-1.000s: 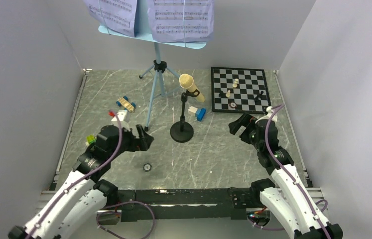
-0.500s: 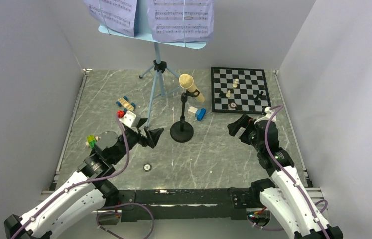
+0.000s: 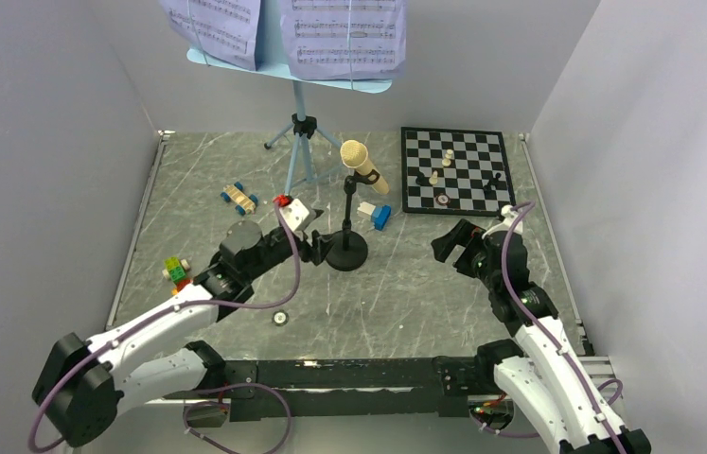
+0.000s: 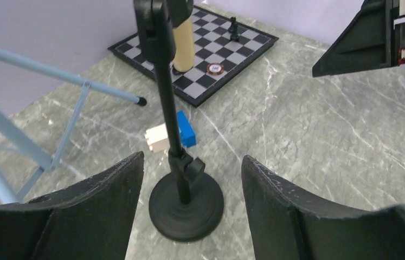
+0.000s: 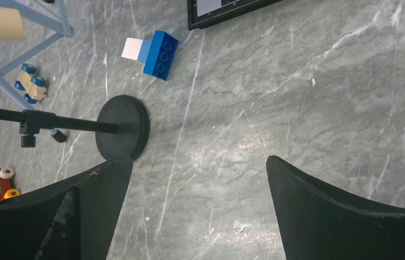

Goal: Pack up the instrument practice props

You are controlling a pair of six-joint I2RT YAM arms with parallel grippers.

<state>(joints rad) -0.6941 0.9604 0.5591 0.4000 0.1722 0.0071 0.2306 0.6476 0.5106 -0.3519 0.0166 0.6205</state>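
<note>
Just ahead of the left gripper [image 4: 189,168], framed between its wide-spread, empty fingers [image 4: 108,189], stands the short black mic stand [image 4: 185,201]; the claw looks lined up to close on its pole. The tan microphone [image 4: 181,40] sits clipped above the claw, while the right gripper [image 5: 194,173], likewise open and empty, hangs well apart beyond the stand.

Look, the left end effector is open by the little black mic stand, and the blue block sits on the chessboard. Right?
Not quite. The blue block isn't on the chessboard; the left wrist view shows it lying on the table just off the board, next to a white block. The left end effector is indeed open by the little black mic stand.
</note>
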